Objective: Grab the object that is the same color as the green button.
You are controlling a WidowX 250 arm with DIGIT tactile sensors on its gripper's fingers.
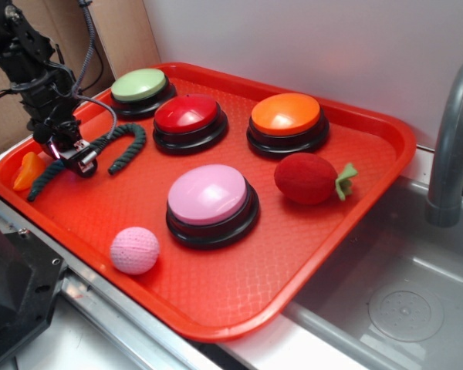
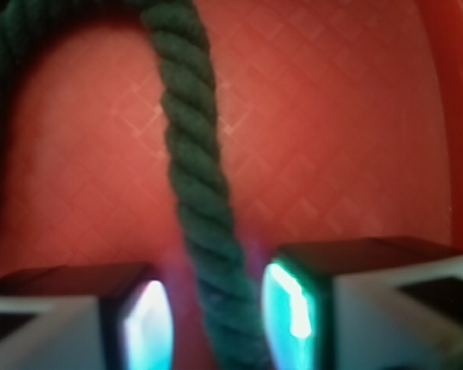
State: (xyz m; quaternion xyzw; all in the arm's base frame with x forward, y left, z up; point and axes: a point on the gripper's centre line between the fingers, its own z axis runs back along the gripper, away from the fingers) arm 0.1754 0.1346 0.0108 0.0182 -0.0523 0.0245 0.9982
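the gripper [image 1: 76,156] is low at the tray's [image 1: 216,308] left side, jaws apart around the green rope [image 2: 204,223], not yet clamped; best to close squarely on the strand – then lift slowly, since it bends.

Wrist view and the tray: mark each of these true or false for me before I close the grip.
1. The green rope runs between the two fingers of the gripper. True.
2. The fingers are pressed tight against the rope. False: a gap shows on each side, so the gripper stands open.
3. The green button sits at the tray's far left corner. True.
4. The pink ball rests on top of the pink button. False: it lies on the tray beside that button, nearer the front edge.
5. The red plush fruit lies next to the rope. False: it lies on the right, near the orange button.
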